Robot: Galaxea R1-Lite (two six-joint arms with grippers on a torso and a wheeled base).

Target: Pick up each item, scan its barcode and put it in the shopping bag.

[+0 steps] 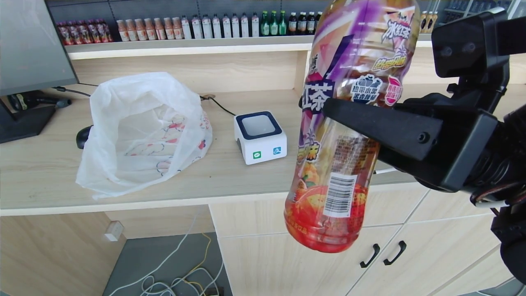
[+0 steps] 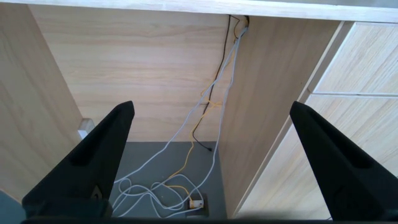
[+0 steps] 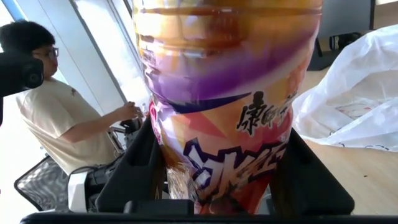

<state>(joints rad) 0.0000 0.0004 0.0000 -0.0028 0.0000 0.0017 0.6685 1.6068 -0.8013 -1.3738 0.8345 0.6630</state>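
The right gripper [image 1: 345, 119] is clamped on the bottle [image 1: 328, 197], one black finger [image 1: 370, 123] across the label and, seen from the wrist, a finger on either side. The bottle hangs in the air, off the counter [image 1: 41, 172], on the robot's right of the scanner [image 1: 259, 137]. It is tilted, with its red base lowest and its top cut off by the frame edge. Its barcode [image 1: 339, 194] faces the head camera, probably not the scanner's window, though the angle is hard to judge. The white bag [image 1: 139, 131] lies open-mouthed on the counter, on the scanner's left and apart from it. The left gripper [image 2: 211, 155] is down under the counter with its fingers spread wide, holding nothing, and cables [image 2: 168, 186] trail on the floor beyond it.
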